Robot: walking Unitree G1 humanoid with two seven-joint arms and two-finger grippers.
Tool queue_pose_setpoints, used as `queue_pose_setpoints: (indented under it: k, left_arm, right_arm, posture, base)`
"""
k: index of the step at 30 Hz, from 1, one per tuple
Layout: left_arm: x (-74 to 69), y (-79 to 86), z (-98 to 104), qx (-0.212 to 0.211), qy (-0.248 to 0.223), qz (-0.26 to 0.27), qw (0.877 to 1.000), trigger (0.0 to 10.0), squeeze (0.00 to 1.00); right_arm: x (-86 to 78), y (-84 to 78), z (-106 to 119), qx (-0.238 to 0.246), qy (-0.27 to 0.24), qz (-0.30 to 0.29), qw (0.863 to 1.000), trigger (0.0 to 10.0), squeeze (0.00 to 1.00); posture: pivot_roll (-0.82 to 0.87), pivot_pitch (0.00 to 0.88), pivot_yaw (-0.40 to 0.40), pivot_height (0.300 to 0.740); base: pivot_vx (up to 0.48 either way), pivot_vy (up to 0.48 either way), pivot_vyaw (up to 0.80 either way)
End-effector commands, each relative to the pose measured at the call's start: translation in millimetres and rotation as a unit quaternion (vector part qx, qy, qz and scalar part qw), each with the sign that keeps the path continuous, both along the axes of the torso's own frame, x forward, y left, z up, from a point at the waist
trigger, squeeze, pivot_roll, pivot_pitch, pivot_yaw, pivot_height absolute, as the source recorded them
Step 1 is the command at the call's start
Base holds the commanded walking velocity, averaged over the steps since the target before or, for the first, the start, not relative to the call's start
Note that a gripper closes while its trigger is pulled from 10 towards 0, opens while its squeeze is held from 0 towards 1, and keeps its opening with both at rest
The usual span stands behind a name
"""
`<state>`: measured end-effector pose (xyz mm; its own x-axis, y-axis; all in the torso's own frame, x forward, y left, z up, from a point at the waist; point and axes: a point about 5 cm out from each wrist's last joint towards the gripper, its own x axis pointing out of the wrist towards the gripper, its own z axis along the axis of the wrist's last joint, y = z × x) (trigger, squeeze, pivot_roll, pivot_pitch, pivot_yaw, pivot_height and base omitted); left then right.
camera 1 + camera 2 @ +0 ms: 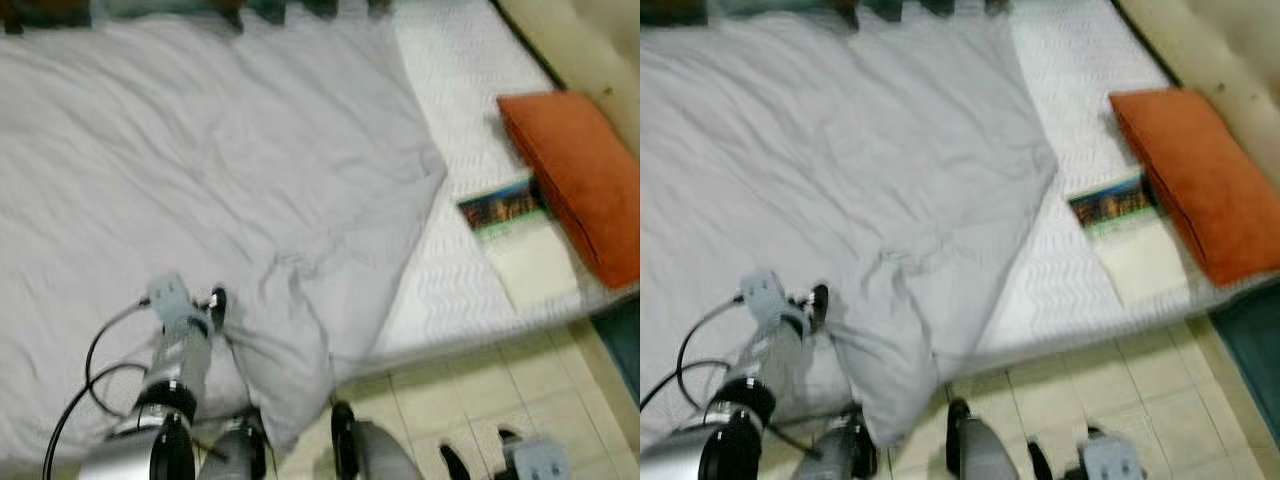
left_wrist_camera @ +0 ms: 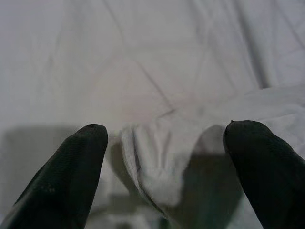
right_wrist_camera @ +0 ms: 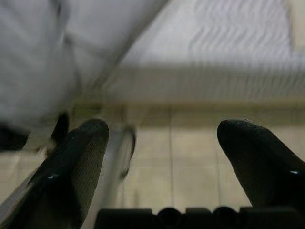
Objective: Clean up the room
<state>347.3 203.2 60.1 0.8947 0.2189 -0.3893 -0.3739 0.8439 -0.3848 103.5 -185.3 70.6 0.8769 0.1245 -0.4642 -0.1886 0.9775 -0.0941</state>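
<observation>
The left gripper (image 2: 164, 143) hangs over the grey sheet (image 1: 200, 170) on the bed, fingers apart around a raised fold (image 2: 157, 167), not pinching it. If they close too shallow, I'd guess the cloth slips out. Right of that, bare mattress (image 1: 450, 60), a book (image 1: 505, 210) and an orange pillow (image 1: 580, 180). The right gripper (image 3: 162, 143) is spread above the floor (image 1: 470, 400).

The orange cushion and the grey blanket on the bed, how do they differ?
The orange cushion is a small, firm, flat-sided block; the grey blanket is a large, limp, wrinkled sheet. The cushion sits wholly on the bare mattress by the headboard side; the blanket covers most of the bed, and one corner hangs over the edge toward the tiled floor. Both rest on the same mattress.
</observation>
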Motion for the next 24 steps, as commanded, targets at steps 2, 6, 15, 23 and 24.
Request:
queue_pose_setpoints:
  k: [2,6,15,23,24]
  left_arm:
    - [-6.6,-3.9,-12.1,-0.053,0.012,0.018,0.998,10.0,0.0]
    - [2.8,-15.2,-1.3,-0.096,-0.026,0.011,0.995,10.0,0.0]
    - [-5.4,-27.6,-17.2,-0.189,-0.006,0.04,0.981,10.0,0.0]
    - [-9.5,-41.5,-25.1,-0.156,0.033,0.005,0.987,0.0,0.0]
    - [-8.7,-41.4,-24.0,-0.143,0.034,0.0,0.989,0.0,0.0]
  right_arm:
    - [-5.7,2.4,1.8,0.0,0.009,-0.007,1.0,10.0,0.0]
    - [-9.6,4.9,2.8,0.003,0.014,-0.019,1.0,10.0,0.0]
    - [-12.1,7.4,2.6,0.001,0.019,-0.027,0.999,10.0,0.0]
    - [-11.0,11.2,1.6,0.003,0.017,-0.03,0.999,10.0,0.0]
    - [-10.9,10.4,1.3,0.002,0.016,-0.031,0.999,10.0,0.0]
  posture:
    - [-0.37,0.603,-0.108,0.74]
    - [-0.36,0.595,-0.088,0.74]
    - [-0.37,0.601,-0.074,0.74]
    - [-0.37,0.592,-0.054,0.74]
    - [-0.37,0.586,-0.048,0.74]
  base:
    - [0.0,0.0,0.0]
    - [0.0,0.0,0.0]
    - [0.0,0.0,0.0]
    - [0.0,0.0,0.0]
    - [0.0,0.0,0.0]
